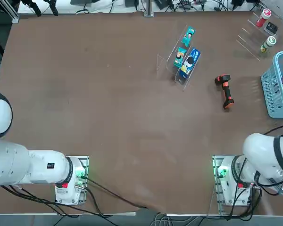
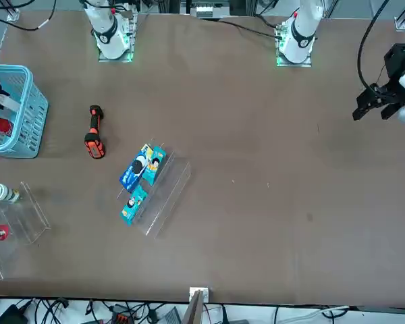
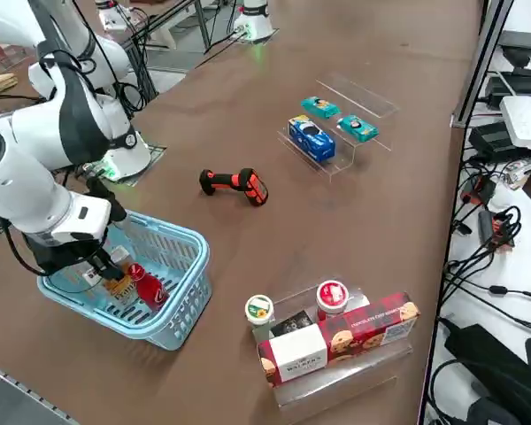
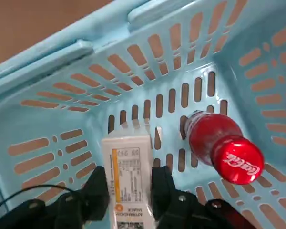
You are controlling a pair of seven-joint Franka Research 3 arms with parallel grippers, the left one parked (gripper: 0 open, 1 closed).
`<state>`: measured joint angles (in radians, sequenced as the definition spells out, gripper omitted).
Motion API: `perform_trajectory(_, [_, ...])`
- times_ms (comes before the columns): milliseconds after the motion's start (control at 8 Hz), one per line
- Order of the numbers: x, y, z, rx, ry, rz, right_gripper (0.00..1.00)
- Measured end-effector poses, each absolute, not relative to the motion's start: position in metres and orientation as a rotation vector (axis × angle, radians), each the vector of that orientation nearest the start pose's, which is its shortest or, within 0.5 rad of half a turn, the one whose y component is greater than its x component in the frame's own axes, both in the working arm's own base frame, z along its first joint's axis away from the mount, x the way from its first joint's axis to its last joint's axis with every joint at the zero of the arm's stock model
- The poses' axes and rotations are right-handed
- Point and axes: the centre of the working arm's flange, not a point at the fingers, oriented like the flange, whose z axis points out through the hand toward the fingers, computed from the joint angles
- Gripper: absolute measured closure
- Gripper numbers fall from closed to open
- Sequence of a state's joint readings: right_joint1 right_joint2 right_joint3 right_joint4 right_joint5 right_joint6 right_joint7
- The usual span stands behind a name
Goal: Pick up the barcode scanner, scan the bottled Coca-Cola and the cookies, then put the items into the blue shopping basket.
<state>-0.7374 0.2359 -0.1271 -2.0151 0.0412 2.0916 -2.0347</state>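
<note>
While the right gripper [image 4: 130,174] hangs over the blue shopping basket [image 4: 71,62] and reaches down inside its walls, the cookies [image 4: 129,181], a slim white box with a printed label and an orange-yellow stripe, sit directly between its two sides. Whether it is pinching that box or has let it go, I cannot tell.

Inside the same basket, the bottled Coca-Cola [image 4: 224,143] leans with its red cap raised, beside the cookies and nearer the basket's far wall as the robot looks. The basket stands by the desk's right edge.

Leftward of it, on the bare desk [image 1: 122,94], lies the barcode scanner [image 1: 226,92], black with orange-red trim, apart from the basket. Farther out, toward the desk's far edge, a clear tray [image 3: 341,155] holds a blue packet [image 3: 311,139] and two teal packets [image 3: 320,107] [image 3: 358,127].

In the desk's far right corner, a second clear tray [image 3: 345,372] carries a stubby red-and-white capped bottle [image 3: 332,297], a green-and-white bottle [image 3: 259,310], a small dark box [image 3: 291,323] between those two, and a long red box [image 3: 367,328] with cookie pictures running alongside them.
</note>
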Motion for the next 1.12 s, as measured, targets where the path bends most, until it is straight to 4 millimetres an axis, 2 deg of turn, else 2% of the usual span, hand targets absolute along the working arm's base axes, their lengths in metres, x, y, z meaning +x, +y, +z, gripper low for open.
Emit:
perform_trajectory(250, [0.376, -0.434, 0.323, -2.507, -1.608, -0.007, 0.1])
perform_trajectory(375, [0.376, -0.433, 0.322, -2.503, -1.605, -0.013, 0.0])
perform_trajectory(500, [0.377, -0.432, 0.325, -2.499, -1.6, -0.022, 0.0])
perform_trajectory(625, [0.38, -0.429, 0.336, -2.496, -1.598, -0.042, 0.0])
perform_trajectory(750, [0.383, -0.425, 0.357, -2.491, -1.6, -0.065, 0.0])
perform_trajectory(1125, [0.381, -0.408, 0.441, -2.498, -1.635, -0.113, 0.0])
